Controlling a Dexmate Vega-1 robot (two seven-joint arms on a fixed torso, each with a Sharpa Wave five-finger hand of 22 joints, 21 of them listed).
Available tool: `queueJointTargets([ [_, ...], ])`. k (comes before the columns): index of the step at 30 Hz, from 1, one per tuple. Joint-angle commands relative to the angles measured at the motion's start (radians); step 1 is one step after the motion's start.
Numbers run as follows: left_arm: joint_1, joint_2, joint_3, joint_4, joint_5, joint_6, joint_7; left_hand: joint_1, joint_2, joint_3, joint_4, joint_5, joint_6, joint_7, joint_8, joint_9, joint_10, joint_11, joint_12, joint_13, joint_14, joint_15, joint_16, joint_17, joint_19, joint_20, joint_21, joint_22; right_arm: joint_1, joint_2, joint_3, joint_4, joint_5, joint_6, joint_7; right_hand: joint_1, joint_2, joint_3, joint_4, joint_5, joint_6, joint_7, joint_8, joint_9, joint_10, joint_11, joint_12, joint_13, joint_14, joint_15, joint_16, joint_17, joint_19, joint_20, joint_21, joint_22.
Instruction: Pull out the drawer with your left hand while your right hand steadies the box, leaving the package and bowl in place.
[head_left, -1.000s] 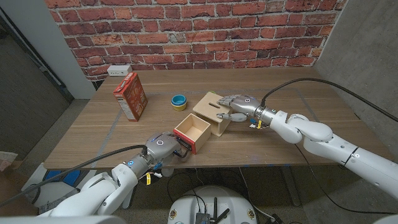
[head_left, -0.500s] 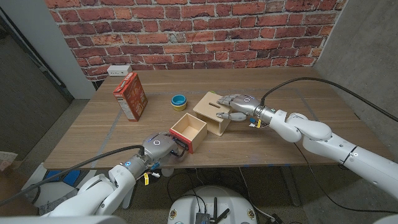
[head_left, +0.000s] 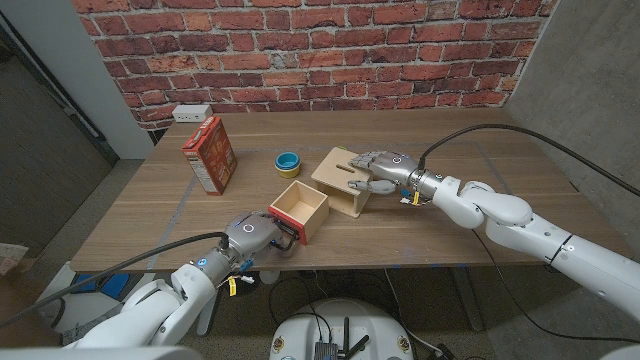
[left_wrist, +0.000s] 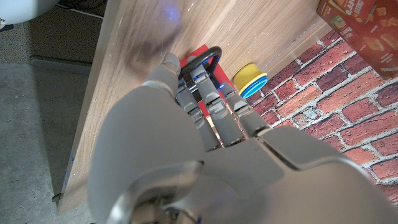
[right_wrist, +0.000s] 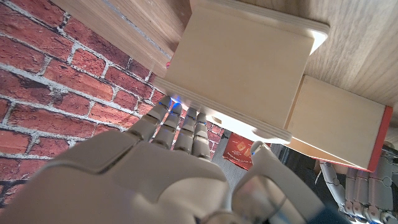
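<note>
Fingers of your left hand (head_left: 252, 234) are hooked through the dark metal handle (left_wrist: 202, 58) on the drawer's red front, so that hand is grasping the handle; the left wrist view shows the loop curving over the fingertips against the red panel. Your right hand (head_left: 380, 170) lies across the top of the box (head_left: 345, 180), fingers spread on the lid and the thumb on it by its near edge, pressing on it rather than closed round anything. Drawer (head_left: 299, 209): pale unfinished wood, open-topped, thin walls, bare inside, red only on the front face nearest the table's near edge. It stands drawn well out of the box toward your left hand, its rear end still at the box's opening. Box: same pale wood, flat lid with a dark slot in it near your right fingers, lid overhanging the sides a little, as the right wrist view shows from close up. Both sit around the middle of the wooden table (head_left: 470, 215), the drawer's red face close to the near edge. Blue bowl (head_left: 288, 162) with a yellow base sits just behind the box's left corner, apart from it. Red and orange package (head_left: 210, 153) stands upright farther left, well apart from the bowl. White outlet box (head_left: 192, 112) sits at the table's far left corner against the brick wall (head_left: 330, 50).
</note>
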Motion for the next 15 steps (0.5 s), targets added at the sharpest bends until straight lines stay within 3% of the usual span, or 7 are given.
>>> queueJointTargets([
  [1, 0.008, 0.002, -0.019, 0.008, -0.01, -0.014, 0.006, -0.007, -0.02, -0.008, 0.0, 0.006, -0.023, 0.001, -0.005, 0.004, -0.02, -0.001, -0.004, 0.001, -0.014, -0.077, -0.011, -0.001, 0.0, -0.163, -0.005, 0.0, -0.001, 0.002, -0.001, -0.006, -0.006, -0.009, -0.002, -0.008, 0.035, 0.005, 0.005, 0.006, -0.002, -0.005, -0.003, 0.004, 0.001, -0.008, 0.003, 0.005, -0.003, -0.04, -0.006, 0.001, 0.009, -0.065, 0.002, 0.002],
  [15, 0.015, 0.004, -0.039, 0.008, -0.021, -0.033, -0.003, -0.068, -0.06, 0.0, 0.009, 0.011, -0.067, -0.007, -0.007, 0.0, -0.078, -0.002, -0.004, -0.001, -0.071, -0.072, -0.017, -0.007, -0.012, -0.162, -0.006, -0.001, -0.001, 0.002, 0.001, -0.01, -0.003, -0.003, -0.011, -0.006, 0.035, 0.007, 0.003, 0.007, -0.004, -0.005, -0.004, 0.004, 0.002, -0.01, 0.004, 0.005, -0.004, -0.042, -0.006, 0.001, 0.01, -0.062, 0.003, 0.002],
])
